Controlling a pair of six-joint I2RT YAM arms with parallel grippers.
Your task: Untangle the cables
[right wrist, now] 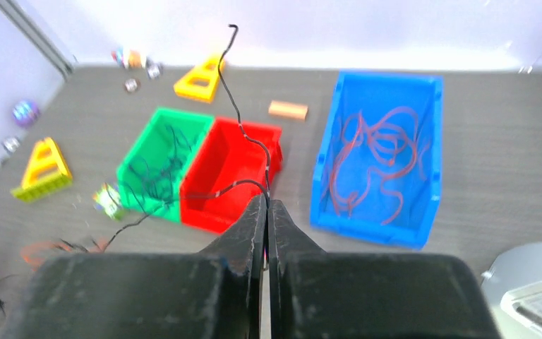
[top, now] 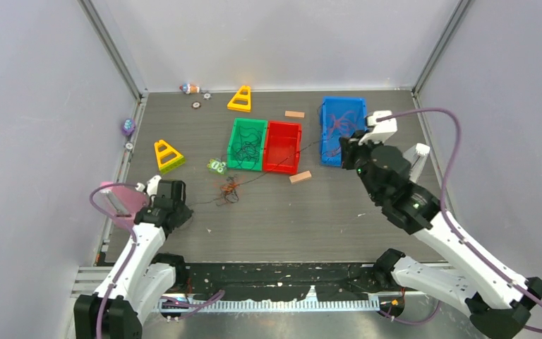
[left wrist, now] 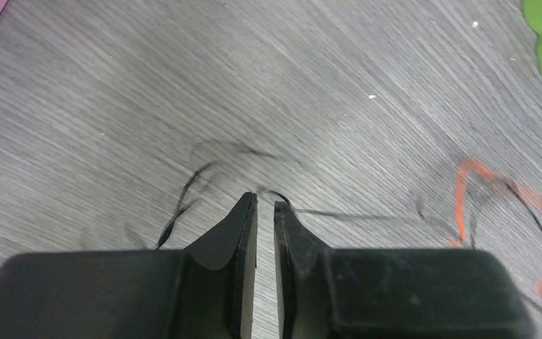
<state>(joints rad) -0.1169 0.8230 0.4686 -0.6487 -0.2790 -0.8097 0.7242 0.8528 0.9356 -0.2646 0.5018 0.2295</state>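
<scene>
Right wrist: right claw (right wrist: 267, 203) pinching thin black cable (right wrist: 240, 126); left claw (left wrist: 265, 203) slightly parted.

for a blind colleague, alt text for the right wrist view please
The right gripper, shut on a thin black cable, holds it in the air. Beyond lie a green bin of dark cables, a red bin and a blue bin of orange-red cables.

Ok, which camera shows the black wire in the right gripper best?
Right wrist: the black wire runs sharp from the shut right gripper over the red bin. Top external shows only a faint line; left wrist shows black strands, possibly the same wire.
</scene>
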